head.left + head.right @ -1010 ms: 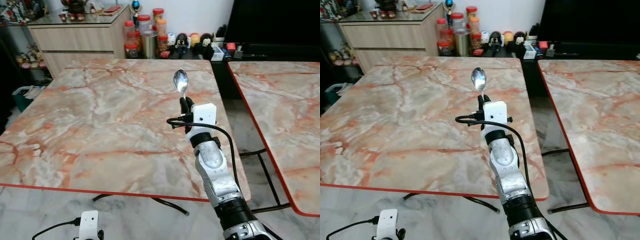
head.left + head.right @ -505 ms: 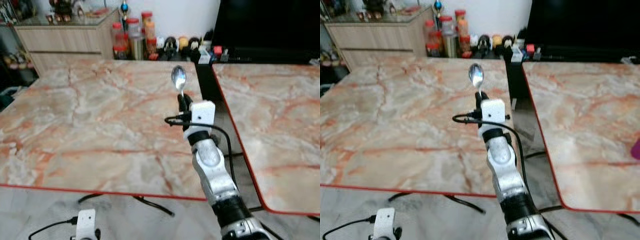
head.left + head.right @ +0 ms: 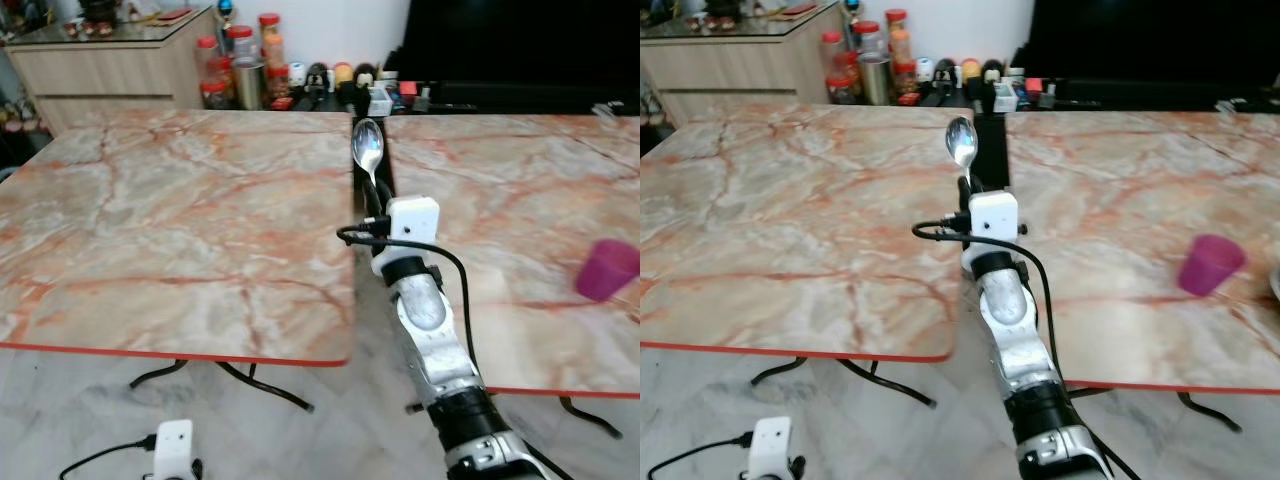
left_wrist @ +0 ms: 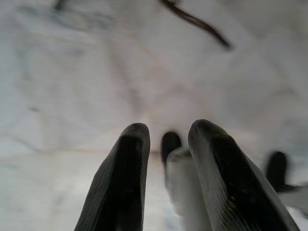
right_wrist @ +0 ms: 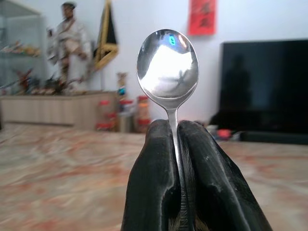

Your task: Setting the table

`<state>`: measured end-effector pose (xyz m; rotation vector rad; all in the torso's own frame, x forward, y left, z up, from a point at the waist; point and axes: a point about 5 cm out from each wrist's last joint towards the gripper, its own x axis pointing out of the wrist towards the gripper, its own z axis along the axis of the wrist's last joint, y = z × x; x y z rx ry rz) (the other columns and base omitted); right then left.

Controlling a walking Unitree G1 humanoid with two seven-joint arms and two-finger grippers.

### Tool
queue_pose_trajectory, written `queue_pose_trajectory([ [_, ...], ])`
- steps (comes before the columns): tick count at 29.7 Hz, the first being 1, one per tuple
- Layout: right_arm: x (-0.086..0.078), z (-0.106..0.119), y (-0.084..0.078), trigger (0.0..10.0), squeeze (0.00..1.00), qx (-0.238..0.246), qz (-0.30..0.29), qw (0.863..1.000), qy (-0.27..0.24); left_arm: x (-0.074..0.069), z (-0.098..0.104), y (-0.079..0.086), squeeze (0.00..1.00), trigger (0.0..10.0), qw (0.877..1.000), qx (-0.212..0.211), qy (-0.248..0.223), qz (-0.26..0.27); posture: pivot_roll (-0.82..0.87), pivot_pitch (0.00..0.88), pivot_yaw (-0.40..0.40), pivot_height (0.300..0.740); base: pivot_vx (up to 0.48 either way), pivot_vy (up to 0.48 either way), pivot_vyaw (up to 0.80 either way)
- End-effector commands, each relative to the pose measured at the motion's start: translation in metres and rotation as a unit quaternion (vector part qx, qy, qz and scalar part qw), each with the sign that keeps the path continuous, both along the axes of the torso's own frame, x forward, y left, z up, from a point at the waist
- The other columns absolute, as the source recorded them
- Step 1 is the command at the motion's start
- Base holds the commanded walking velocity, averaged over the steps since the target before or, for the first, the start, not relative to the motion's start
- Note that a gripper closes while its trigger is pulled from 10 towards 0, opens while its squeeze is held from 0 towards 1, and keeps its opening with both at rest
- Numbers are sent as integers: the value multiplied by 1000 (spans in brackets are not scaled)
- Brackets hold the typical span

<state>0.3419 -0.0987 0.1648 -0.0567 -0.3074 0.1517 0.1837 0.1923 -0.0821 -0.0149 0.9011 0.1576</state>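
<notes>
Right gripper [image 5: 175, 144] is clamped on the thin handle of a spoon [image 3: 367, 150], holding it upright over the gap between the two marble-patterned tables [image 3: 180, 200], bowl up; the bowl is shiny polished silver metal, oval, with bright reflections. A purple cup [image 3: 1210, 264] stands on the right-hand table [image 3: 1120, 200], well apart from the spoon. Left gripper [image 4: 166, 139] hangs low over the pale floor [image 4: 72, 72], its two black fingers [image 4: 122, 178] slightly apart with nothing between them.
</notes>
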Motion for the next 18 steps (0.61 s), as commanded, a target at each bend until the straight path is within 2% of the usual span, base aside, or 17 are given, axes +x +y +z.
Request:
queue_pose_trajectory([
  [1, 0, 8, 11, 10000, 0, 9, 17, 1000, -14, 0, 1, 9, 0, 10000, 1000, 14, 3, -2, -46, 0, 13, 740, 0, -382, 0],
  [18, -1, 8, 10, 10000, 0, 7, 14, 1000, -16, 1, 1, 7, 0, 10000, 1000, 15, 4, -13, -62, 0, 24, 740, 0, -381, 0],
])
